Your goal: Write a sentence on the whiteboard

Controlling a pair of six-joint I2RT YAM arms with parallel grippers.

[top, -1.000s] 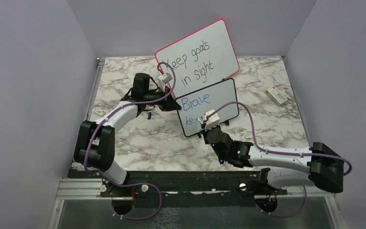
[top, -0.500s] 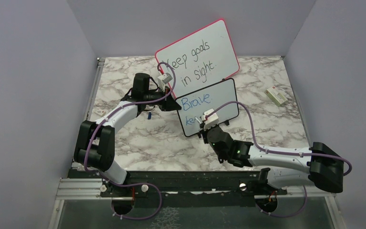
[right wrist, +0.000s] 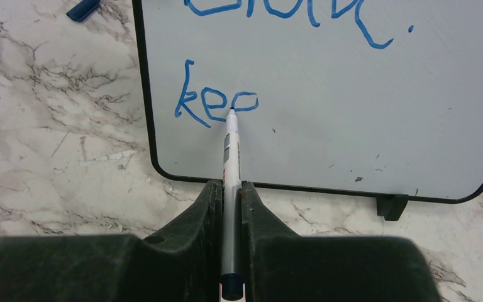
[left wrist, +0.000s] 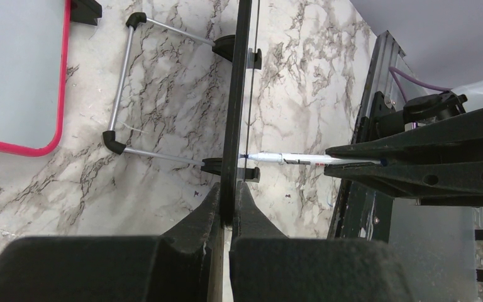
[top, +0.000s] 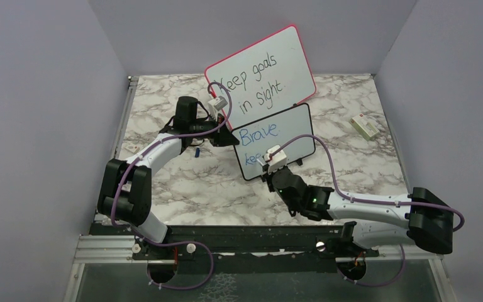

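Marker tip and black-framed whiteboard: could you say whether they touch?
Touching. The right wrist view shows the tip of the marker on the whiteboard where the blue stroke ends.

Reads "Keep goals in sight." in black handwriting on the pink-framed board [top: 292, 50], and, for the blue sentence [top: 258, 133] on the black-framed whiteboard [top: 295, 126], "Brave." on top with "ke" plus one rounded letter underneath.

back: pink-framed board [top: 261, 74] is crowding the whiteboard [top: 292, 129] from behind
right: table [top: 365, 167] is lying open around a small box [top: 365, 127]
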